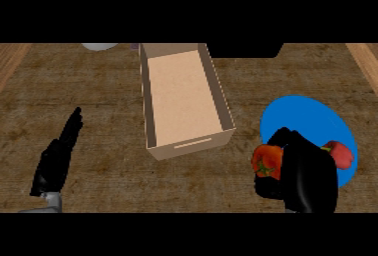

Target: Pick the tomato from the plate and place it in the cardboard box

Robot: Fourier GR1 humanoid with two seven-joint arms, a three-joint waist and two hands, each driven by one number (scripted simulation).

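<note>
Starting at the left: our left hand (55, 157) rests near the lower left edge, fingers straight and together, touching nothing we can see. It's well apart from everything else, so it doesn't worry us.

In the middle sits the cardboard box (184, 97), long and open at the top, with nothing visible inside. Its near end wall is the first thing that could bite us: carry the tomato over too low and we reckon it clips that wall, or shoves the box along the counter (88, 90).

On the right is the blue plate (310, 112), and our right hand (306, 175) is over its near part. The fingers are curled round the tomato (267, 161), which shows at the hand's left side over the plate's left edge, its green stem end towards us. We can't tell if it's lifted off the plate or just resting there.

The other worry is the grip. Much of the tomato bulges out to the left of the hand, so a quick swing towards the box might let it roll out. There's also a second red thing (341, 154) on the plate, just right of the hand and partly hidden. Moving the hand could nudge it off the rim.
</note>
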